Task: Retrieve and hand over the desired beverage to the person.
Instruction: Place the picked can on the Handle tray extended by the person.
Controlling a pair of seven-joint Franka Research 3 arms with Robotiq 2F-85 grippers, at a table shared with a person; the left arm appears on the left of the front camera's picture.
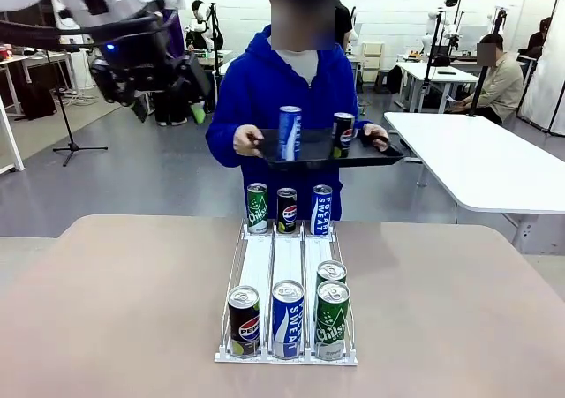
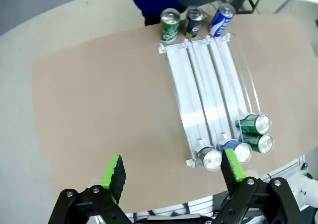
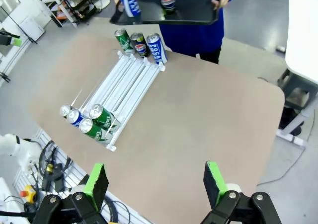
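Observation:
The person (image 1: 274,89) in a bright blue hoodie stands at the far side and holds a black tray (image 1: 388,156) with a blue can (image 1: 290,133) and a black cola can (image 1: 342,135) on it. A white three-lane rack (image 1: 274,266) lies on the table. At its far end stand a green can (image 1: 257,208), a cola can (image 1: 287,210) and a blue can (image 1: 322,210). The near end holds a cola can (image 1: 244,321), a blue can (image 1: 288,319) and two green cans (image 1: 332,320). My left gripper (image 2: 173,168) hangs open high over the table's left side. My right gripper (image 3: 155,178) is open too, high above the right side.
The brown table (image 1: 106,310) has bare room on both sides of the rack. My left arm (image 1: 132,58) hangs at the upper left. A white table (image 1: 477,160) stands behind on the right, and a tripod stand (image 1: 71,142) on the floor to the left.

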